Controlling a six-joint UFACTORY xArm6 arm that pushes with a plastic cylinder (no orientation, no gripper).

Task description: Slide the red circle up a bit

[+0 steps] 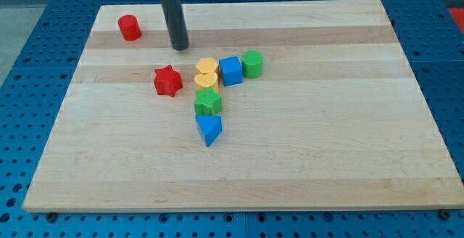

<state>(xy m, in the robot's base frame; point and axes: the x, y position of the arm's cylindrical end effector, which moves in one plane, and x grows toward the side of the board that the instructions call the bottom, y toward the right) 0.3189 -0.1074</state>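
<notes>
The red circle (130, 27) is a short red cylinder near the board's top left corner. My tip (180, 48) rests on the board to the right of the red circle and a little lower, well apart from it. The rod rises from the tip to the view's top edge. A red star (167, 81) lies below my tip, slightly to its left.
A cluster sits right of the red star: two yellow blocks (206, 67) (206, 80), a blue cube (230, 71), a green cylinder (252, 63), a green star (208, 102) and a blue triangle (209, 129). The wooden board (326, 144) lies on a blue perforated table.
</notes>
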